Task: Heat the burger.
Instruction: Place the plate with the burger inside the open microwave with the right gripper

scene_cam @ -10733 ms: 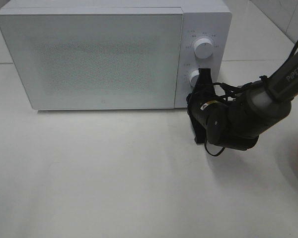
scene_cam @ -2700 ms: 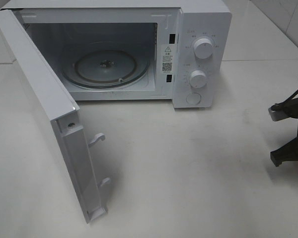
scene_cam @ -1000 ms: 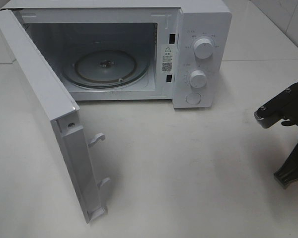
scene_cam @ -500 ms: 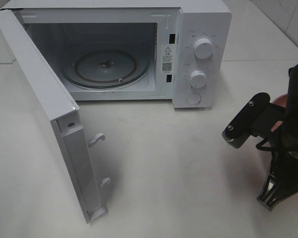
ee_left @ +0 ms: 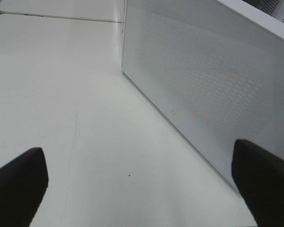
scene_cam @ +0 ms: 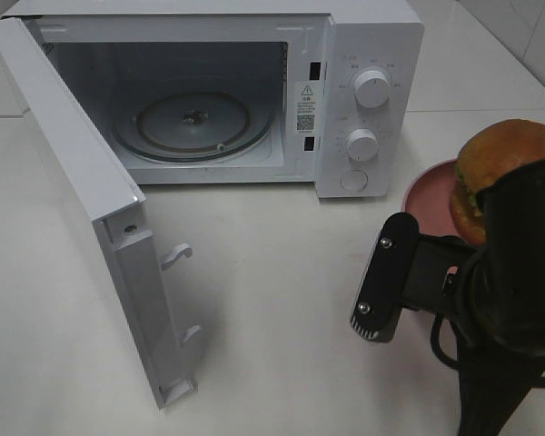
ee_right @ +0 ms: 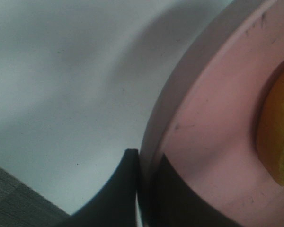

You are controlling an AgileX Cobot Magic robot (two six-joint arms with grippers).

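The burger [scene_cam: 507,165] has an orange-brown bun and green lettuce. It sits on a pink plate [scene_cam: 425,196] held above the table at the right, in front of the microwave's control panel. My right gripper [ee_right: 144,182] is shut on the plate's rim [ee_right: 199,142]; an edge of the bun [ee_right: 277,137] shows there. In the exterior view the right arm [scene_cam: 509,300] hides the grip. My left gripper [ee_left: 142,189] is open and empty, high over the table beside the microwave door [ee_left: 213,90].
The white microwave [scene_cam: 372,36] stands at the back with its door [scene_cam: 82,191] swung open to the left. Its glass turntable [scene_cam: 191,123] is bare. Two knobs [scene_cam: 371,89] and a button are on its right panel. The white table [scene_cam: 282,300] spreads in front.
The microwave door went from shut to open. In the last second my right arm has come in from the right edge, carrying the plate and burger up and leftward into view.
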